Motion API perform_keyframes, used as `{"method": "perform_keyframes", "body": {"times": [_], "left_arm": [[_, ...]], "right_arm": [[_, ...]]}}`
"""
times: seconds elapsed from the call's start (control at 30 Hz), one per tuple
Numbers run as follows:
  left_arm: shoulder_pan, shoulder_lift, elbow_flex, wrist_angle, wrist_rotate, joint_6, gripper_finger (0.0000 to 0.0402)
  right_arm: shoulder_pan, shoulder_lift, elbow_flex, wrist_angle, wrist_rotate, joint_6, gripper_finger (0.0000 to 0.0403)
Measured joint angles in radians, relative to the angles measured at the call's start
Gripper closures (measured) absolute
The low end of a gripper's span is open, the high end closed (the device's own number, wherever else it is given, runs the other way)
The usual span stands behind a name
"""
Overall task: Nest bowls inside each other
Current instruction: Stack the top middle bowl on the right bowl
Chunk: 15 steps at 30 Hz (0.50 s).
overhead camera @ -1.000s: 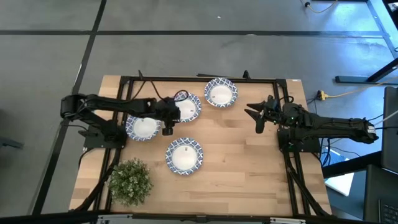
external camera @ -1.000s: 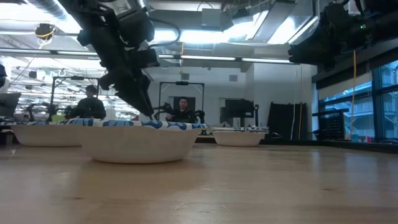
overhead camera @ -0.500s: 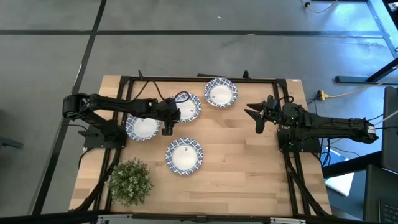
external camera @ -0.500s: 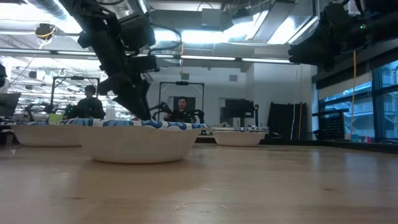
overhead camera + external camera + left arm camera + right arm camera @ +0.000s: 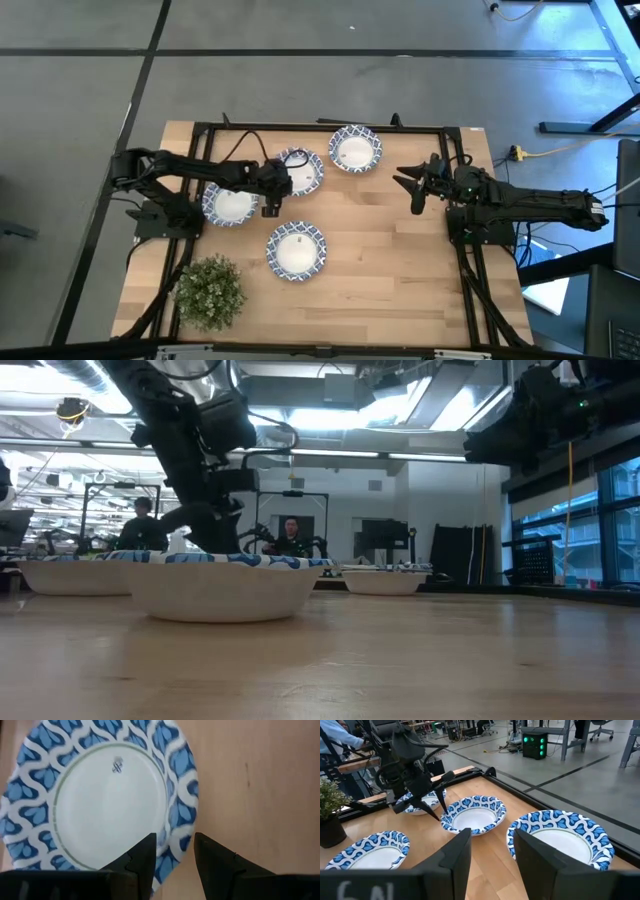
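Note:
Several blue-and-white rimmed bowls sit apart on the wooden table: one at the left [image 5: 232, 205], one in the middle [image 5: 300, 170], one far [image 5: 355, 148] and one near [image 5: 296, 250]. My left gripper [image 5: 274, 190] is open and points down over the middle bowl's rim [image 5: 181, 832]. One finger [image 5: 143, 857] is over the inside and the other [image 5: 212, 862] is outside; I see no touch. My right gripper [image 5: 412, 185] is open and waits above the table's right side.
A green potted plant [image 5: 210, 290] stands at the table's near left corner. A black frame [image 5: 320, 127] runs around the table's edges. Bare wood lies between the bowls and my right gripper [image 5: 492, 855]. People sit in the room beyond.
My left arm's shoulder has swung a little toward the right. Its gripper has tipped steeper over the middle bowl's rim and come slightly lower. The bowls have stayed in place.

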Motion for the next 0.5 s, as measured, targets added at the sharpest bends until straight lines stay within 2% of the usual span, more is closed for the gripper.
{"method": "perform_keyframes", "body": {"times": [0.5], "left_arm": [[0.017, -0.001, 0.000, 0.002, -0.003, -0.002, 0.0274]], "right_arm": [[0.000, 0.000, 0.000, -0.007, 0.000, 0.001, 0.0253]]}}
